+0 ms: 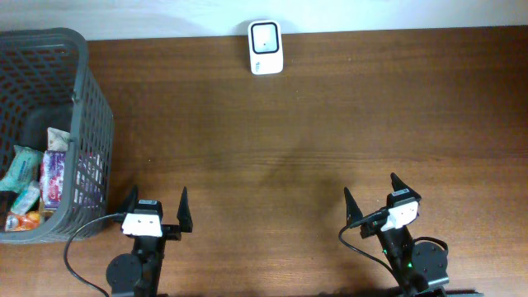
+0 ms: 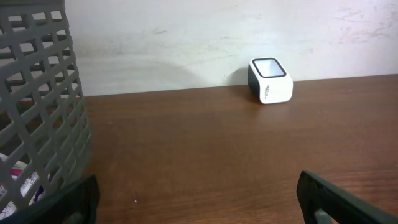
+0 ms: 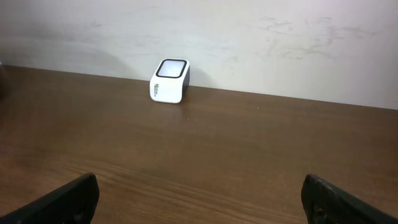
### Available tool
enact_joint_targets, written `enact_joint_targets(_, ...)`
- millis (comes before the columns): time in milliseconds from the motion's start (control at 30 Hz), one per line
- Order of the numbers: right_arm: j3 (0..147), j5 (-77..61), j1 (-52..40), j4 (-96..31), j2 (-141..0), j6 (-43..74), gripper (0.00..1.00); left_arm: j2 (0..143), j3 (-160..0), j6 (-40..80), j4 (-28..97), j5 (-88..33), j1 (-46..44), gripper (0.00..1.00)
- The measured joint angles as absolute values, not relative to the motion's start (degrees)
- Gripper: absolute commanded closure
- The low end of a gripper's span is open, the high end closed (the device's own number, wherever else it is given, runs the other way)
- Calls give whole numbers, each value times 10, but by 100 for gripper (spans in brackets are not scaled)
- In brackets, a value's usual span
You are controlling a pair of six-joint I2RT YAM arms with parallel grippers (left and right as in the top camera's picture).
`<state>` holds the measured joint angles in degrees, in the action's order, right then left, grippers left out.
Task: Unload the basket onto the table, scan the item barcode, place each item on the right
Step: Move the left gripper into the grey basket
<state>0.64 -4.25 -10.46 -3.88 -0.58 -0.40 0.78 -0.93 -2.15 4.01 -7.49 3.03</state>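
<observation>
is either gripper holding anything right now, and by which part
Nothing is held. The left gripper and the right gripper are both open and empty; the items lie in the basket.

A dark wooden table bears a grey basket and a white scanner.

Soft, even indoor light, nothing harsh. The dark brown wooden table has a faint sheen, and the pale wall looks blown out from overhead. The small white boxy scanner throws a fuzzy shadow leftwards. Wrist views are slightly soft and grainy.
</observation>
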Motion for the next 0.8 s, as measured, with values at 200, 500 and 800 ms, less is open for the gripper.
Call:
enact_joint_targets(200, 6, -43, -105, -39, -6, -4, 1, 3, -15, -4, -204, -172, 31, 1)
enact_joint_targets(500, 6, -42, -105, -39, -6, -4, 1, 4, -11, -2, -192, -196, 31, 1)
enact_joint_targets(800, 6, -42, -105, -39, -6, -4, 1, 4, -8, -2, -256, -196, 31, 1)
